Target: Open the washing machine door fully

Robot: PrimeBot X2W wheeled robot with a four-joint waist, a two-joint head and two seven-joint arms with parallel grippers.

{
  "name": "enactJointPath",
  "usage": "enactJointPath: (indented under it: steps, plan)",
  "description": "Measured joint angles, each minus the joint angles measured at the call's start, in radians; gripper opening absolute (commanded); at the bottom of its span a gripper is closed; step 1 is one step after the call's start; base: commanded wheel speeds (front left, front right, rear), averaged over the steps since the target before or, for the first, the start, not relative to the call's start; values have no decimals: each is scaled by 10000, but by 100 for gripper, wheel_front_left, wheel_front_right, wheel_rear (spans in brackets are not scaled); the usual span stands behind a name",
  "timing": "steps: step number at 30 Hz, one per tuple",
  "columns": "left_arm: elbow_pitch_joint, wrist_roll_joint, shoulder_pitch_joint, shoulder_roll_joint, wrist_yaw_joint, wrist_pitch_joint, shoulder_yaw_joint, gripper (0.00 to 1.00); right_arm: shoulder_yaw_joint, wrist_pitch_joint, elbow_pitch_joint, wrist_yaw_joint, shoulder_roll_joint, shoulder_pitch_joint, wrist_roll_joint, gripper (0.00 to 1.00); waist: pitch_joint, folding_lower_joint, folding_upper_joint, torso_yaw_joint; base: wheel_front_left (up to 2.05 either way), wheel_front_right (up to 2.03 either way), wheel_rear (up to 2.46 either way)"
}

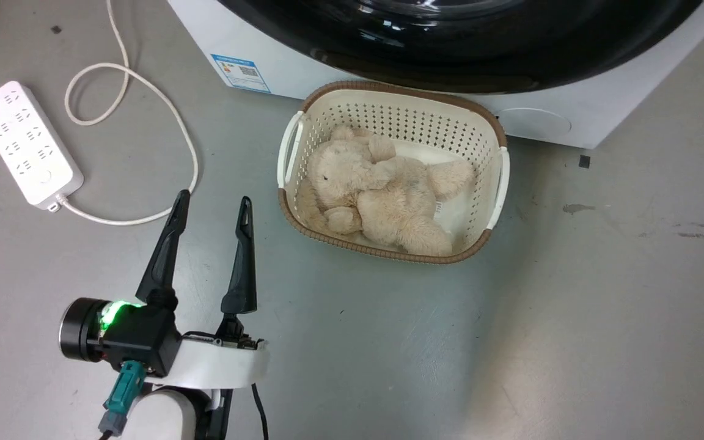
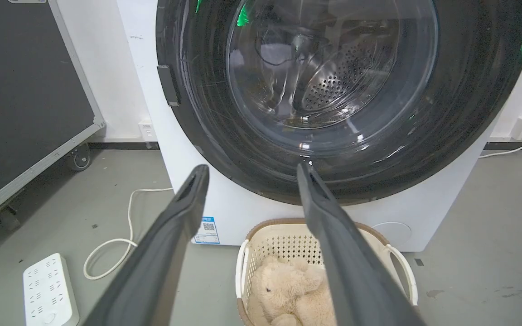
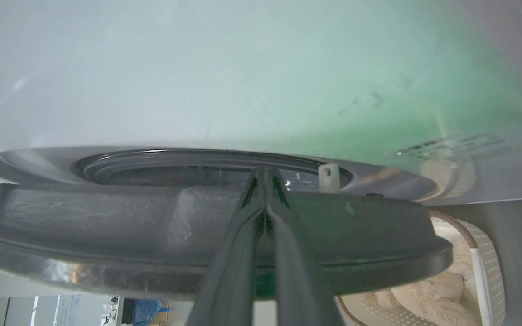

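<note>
The washing machine door, a glossy black disc with a clear glass bowl, faces my left wrist view and crosses the top of the head view. In the right wrist view the door appears edge-on, with a narrow gap between it and the white washing machine. My right gripper is shut, its fingers lying across the door's rim and its tips in that gap beside a small white latch. My left gripper hangs open over the floor, empty, well short of the machine.
A cream perforated basket holding a beige plush bear stands on the floor right below the door. A white power strip and its looped cable lie at the left. A dark panel on castors stands left of the machine.
</note>
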Motion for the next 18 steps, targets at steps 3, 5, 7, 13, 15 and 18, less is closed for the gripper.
enactJointPath:
  steps: [3, 5, 7, 13, 15, 18]
  plan:
    - [2, -15, -9, 0, 17, -81, -48, 100, -65, 326, 268, -2, -86, -39, 13, 0, -73, 0, 0, 19, 0, 0, 0]
    - [6, -15, -10, 0, 23, -119, -69, 100, -98, 570, 414, -4, -94, -15, 35, 0, -173, 0, 0, 8, 0, 0, 0]
    - [25, -19, -9, -2, 25, -132, -88, 100, -153, 848, 514, -2, -52, 90, 159, 0, -312, 0, 0, -17, 0, 0, 0]
    - [276, -102, 71, -2, 13, -203, -109, 100, -117, 1561, 242, 0, 372, 1141, 426, 0, -922, -1, 0, -148, 0, 0, 0]
    - [389, -121, 171, -2, 13, -203, -100, 100, 2, 1822, -12, 0, 633, 1720, 489, 0, -1181, -1, 0, -202, 0, 0, 0]
    - [531, -178, 450, -2, -15, -203, -86, 100, 203, 2272, -435, 0, 1062, 2723, 706, 0, -1614, -1, 0, -289, 0, 0, 0]
